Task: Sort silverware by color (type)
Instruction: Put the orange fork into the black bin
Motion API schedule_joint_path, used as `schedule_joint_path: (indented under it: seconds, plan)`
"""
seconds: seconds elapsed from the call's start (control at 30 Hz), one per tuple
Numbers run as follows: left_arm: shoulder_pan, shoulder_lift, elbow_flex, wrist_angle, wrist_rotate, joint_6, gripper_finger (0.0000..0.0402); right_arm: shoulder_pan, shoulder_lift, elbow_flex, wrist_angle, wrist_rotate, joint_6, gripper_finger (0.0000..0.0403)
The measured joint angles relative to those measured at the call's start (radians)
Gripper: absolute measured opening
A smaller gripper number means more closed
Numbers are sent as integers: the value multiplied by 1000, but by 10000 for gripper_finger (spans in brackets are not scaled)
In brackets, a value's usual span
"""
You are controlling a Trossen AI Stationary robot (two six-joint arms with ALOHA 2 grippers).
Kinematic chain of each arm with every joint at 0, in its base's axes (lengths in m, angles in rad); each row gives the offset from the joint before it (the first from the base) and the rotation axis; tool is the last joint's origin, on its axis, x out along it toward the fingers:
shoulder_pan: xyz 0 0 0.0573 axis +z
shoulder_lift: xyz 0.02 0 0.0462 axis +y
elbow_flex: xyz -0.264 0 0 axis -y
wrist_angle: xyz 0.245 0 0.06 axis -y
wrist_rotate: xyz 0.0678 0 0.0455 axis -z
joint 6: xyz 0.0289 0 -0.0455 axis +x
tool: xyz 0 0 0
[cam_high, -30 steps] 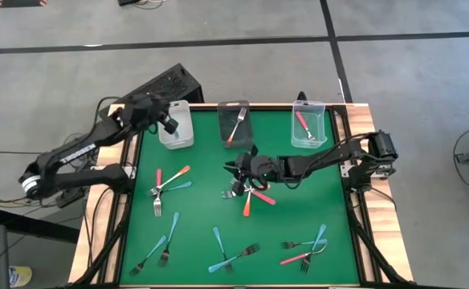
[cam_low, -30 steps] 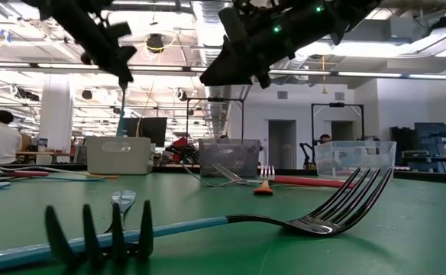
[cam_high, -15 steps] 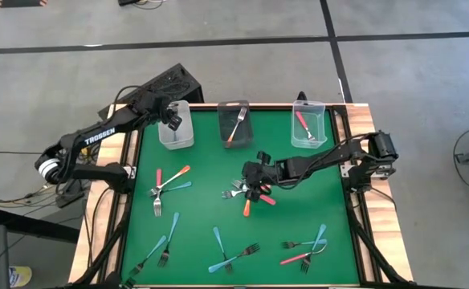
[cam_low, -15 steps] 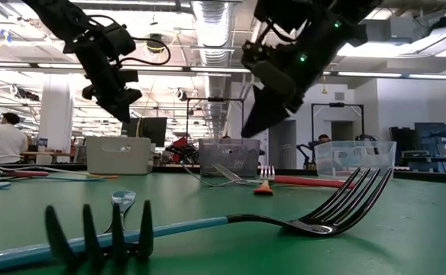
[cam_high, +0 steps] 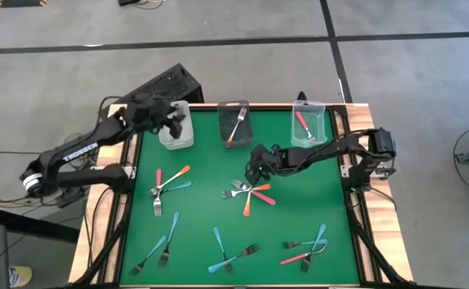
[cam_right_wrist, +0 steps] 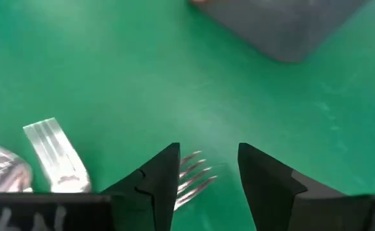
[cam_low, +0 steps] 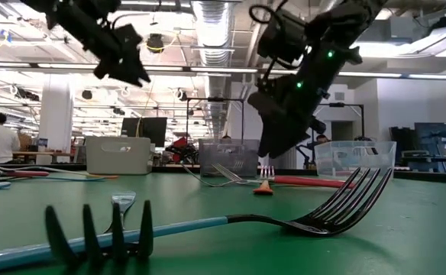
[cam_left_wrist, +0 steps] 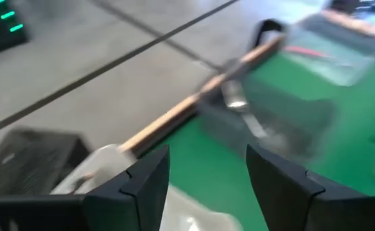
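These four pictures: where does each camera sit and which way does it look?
High view: overhead, straight down; both arms, green table.
Low view: tabletop height, looking across into the room; arms descend from above.
Left wrist view: over the table's far edge; own open pincer.
Right wrist view: down at the mat; own open pincer.
Shared: dark bin, high and low.

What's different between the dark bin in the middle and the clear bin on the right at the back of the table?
The middle bin has dark, smoky walls; the right bin is clear. The middle bin holds an orange-handled fork, the right bin a pink-red-handled fork. The middle bin looks narrower than the right bin. Both are small rectangular bins at the green mat's far edge, each holding one fork.
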Motion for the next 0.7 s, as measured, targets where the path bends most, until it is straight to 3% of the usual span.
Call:
schedule_joint_path:
  seconds: [0.17, 0.37, 0.53, 0.7]
  plan:
    - [-157, -25, 0, -1, -4, -11, 186, -19, 0, -26, 11, -76, -14, 184]
    - [-295, -8, 0, 10, -132, -15, 185, -18, 0, -78, 57, -150, -16, 184]
    - [-336, 9, -1, 52, -177, -15, 185, -29, 0, -103, 107, -149, -55, 180]
    - [-341, 31, -1, 67, -177, -7, 185, -52, 0, -131, 227, -239, -125, 163]
